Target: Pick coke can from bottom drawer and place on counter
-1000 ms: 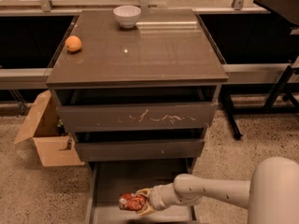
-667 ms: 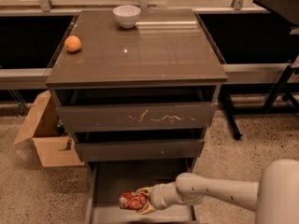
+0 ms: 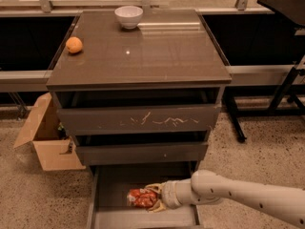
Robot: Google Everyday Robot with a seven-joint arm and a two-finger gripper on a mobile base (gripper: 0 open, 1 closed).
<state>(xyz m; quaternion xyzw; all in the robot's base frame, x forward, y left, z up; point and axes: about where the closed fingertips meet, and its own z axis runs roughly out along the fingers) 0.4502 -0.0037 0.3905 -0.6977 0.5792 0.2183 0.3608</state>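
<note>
Tool [image 3: 155, 200] still grips coke can [image 3: 140, 198] inside bottom drawer [image 3: 113, 181].

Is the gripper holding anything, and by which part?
Yes. The gripper holds the right end of the small red soda can being lifted from the bottom drawer.

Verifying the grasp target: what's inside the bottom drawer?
The coke can is being lifted on its side from the bottom drawer, with the gripper at its right end. The arm covers the drawer's right part.
</note>
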